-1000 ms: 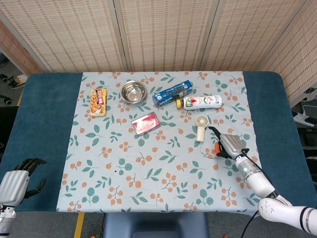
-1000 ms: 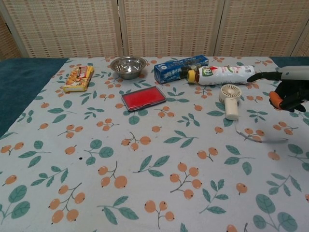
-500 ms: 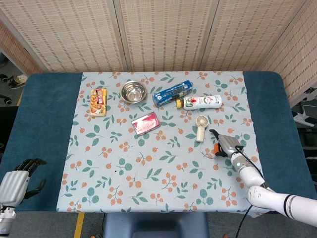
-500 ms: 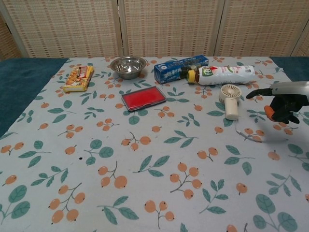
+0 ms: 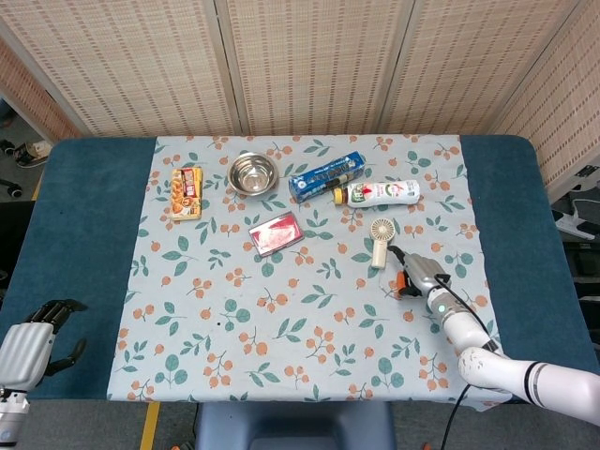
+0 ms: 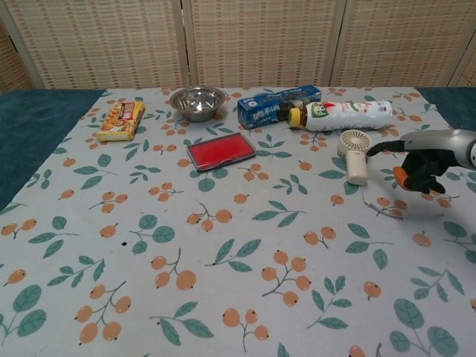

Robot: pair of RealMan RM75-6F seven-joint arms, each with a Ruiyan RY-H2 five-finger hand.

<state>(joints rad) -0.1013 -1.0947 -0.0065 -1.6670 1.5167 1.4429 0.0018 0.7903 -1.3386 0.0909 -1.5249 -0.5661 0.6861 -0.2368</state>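
While I am holding my right hand (image 6: 419, 165) at 3 o'clock of the handheld fan (image 6: 355, 154), fingers curled on something orange, the fan is lying head-up toward 12; the bottle (image 6: 341, 115) is lying crosswise beyond.

Shiny metal bowl (image 5: 253, 173), matt printed tablecloth (image 5: 281, 319), smooth plastic fan (image 6: 355, 155)

On the table: one steel bowl (image 5: 253, 173), one snack pack (image 5: 186, 193), one red tin (image 5: 277, 233), one blue box (image 5: 325, 176), one bottle (image 5: 378, 193), one handheld fan (image 5: 380, 241) at 3 o'clock of the tin, two hands.
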